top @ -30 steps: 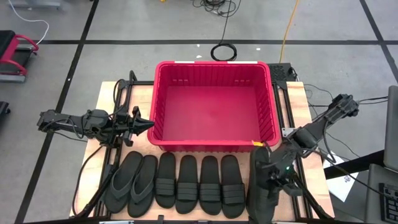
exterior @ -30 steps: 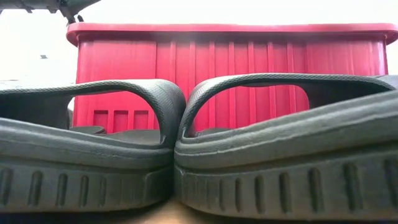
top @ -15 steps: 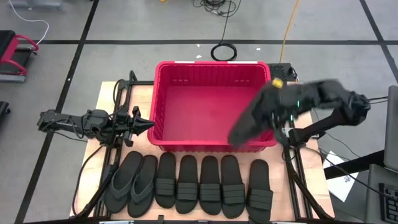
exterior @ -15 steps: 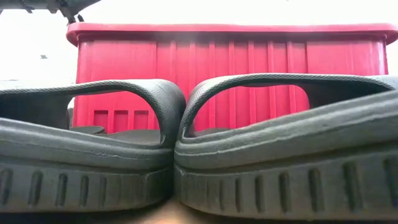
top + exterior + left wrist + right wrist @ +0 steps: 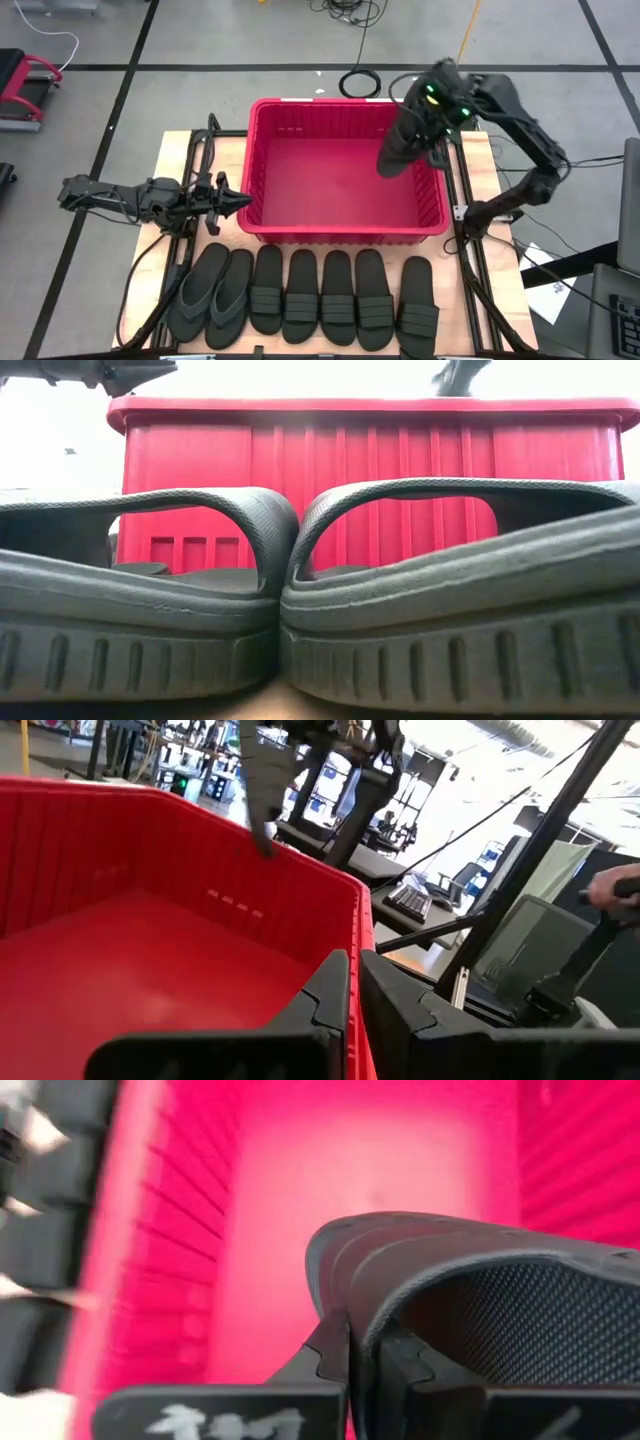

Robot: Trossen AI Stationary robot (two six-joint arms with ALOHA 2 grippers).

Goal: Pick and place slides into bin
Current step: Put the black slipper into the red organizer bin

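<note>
Seven slides (image 5: pixel 305 295) are lying in a row along the counter's (image 5: pixel 170 150) near edge: two thong flip-flops toward the near left corner, then five strap sandals side by side. Just behind them the red bin (image 5: pixel 262 195) is sitting mid-counter, its floor bare. At the counter's left edge the left tool (image 5: pixel 232 200) is waiting beside the bin wall, fingers together, gripping nothing. Over the bin's far right corner the right tool (image 5: pixel 425 130) is holding one slide (image 5: pixel 398 150), clamped on its edge and hanging toe-down. These rubber sandals look light, flexible and grippy, so pinching the strap or sole rim seems safest.
</note>
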